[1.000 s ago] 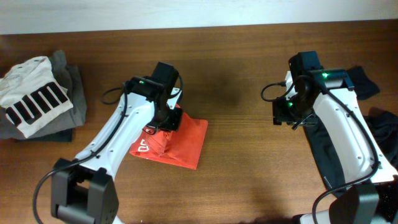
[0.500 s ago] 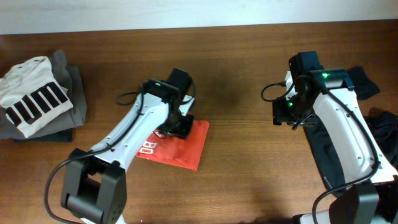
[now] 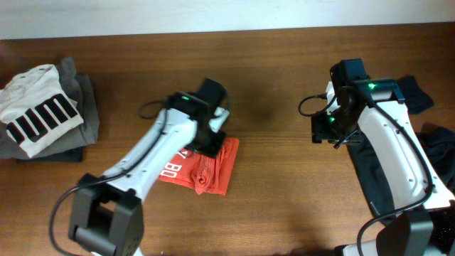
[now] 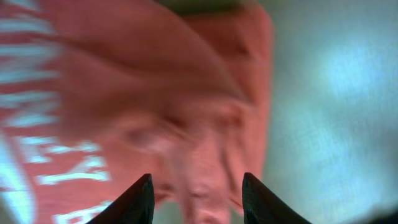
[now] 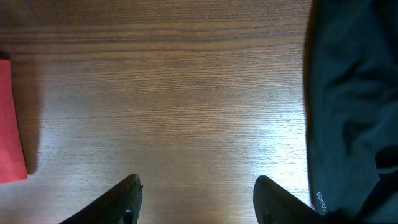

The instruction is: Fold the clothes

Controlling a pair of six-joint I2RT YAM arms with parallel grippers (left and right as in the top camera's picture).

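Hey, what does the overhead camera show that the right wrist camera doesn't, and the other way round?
Only overhead: the folded stack at the table's left end, a white striped garment on grey clothes, plus the white lettering on the bunched red shirt. Only right wrist: the right gripper open above bare wood, and a small white label on the dark garment. Both: the red shirt, the dark garment and the wooden table.

A red shirt (image 3: 213, 169) lies bunched on the desk (image 3: 277, 206) beneath the left arm (image 3: 160, 153). At least 3 folded garments (image 3: 43, 114) sit stacked far left.
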